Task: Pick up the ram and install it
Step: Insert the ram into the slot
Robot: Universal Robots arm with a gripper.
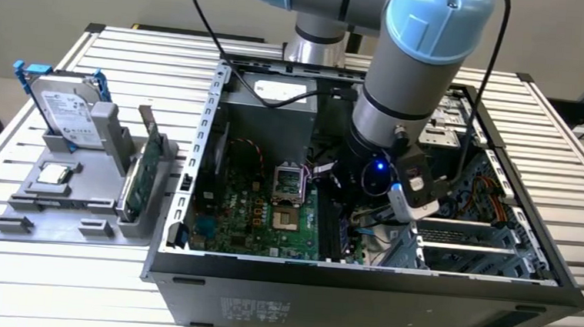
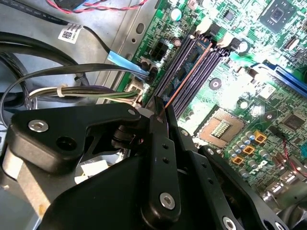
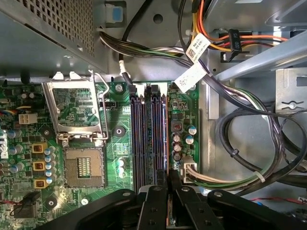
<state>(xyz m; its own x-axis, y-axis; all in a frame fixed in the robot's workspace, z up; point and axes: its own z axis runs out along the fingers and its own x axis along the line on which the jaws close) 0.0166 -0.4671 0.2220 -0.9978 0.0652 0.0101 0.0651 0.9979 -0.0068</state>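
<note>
Black, angular gripper (image 2: 160, 112) linkages crowd the foreground in both wrist views, fingers pinched together on the ram (image 2: 184, 79), a thin stick seen edge-on as a coppery line. It sits over the long dark memory slots (image 3: 148, 139) of the glossy green motherboard (image 3: 72, 139), apparently entering one slot. In the exterior view the arm reaches down into the open metal computer case (image 1: 212, 127).

Slatted metal table (image 1: 47, 285) under open computer case (image 1: 365, 296), grey holder tray (image 1: 58, 201).
</note>
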